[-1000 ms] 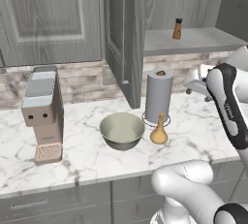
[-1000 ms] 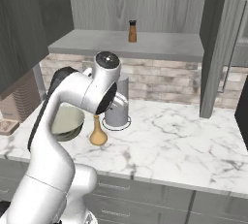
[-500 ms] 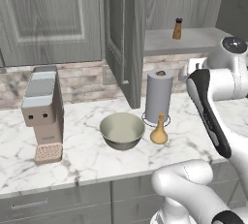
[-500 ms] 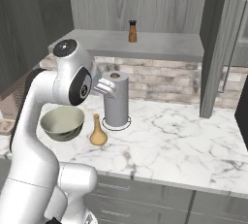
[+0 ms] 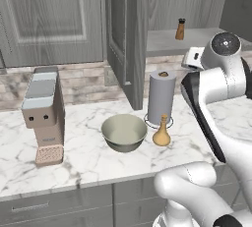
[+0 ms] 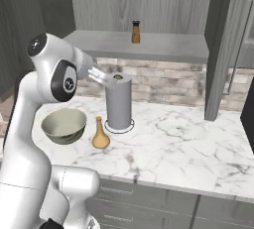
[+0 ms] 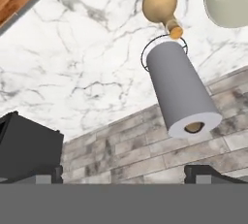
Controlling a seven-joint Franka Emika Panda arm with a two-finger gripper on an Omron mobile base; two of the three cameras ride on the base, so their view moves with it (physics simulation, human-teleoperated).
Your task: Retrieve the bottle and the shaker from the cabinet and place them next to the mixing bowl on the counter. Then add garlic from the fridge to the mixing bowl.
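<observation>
Hovering above the marble counter [image 6: 183, 148], my gripper [image 7: 123, 177] has its jaws spread wide with nothing between them. My hand view looks down at the grey paper towel roll [image 7: 180, 88] from above, its hollow core showing, with the tan bottle [image 7: 161, 3] just beyond it and the rim of the mixing bowl [image 7: 226, 0] at the corner. From the left base view, the bottle [image 5: 161, 131] stands right of the bowl [image 5: 124, 131] and in front of the roll, with a coffee machine [image 5: 44, 115] well to the side. The right base view shows the brown shaker [image 6: 135, 32] upright on the open cabinet shelf [image 6: 149, 47], well apart from me.
</observation>
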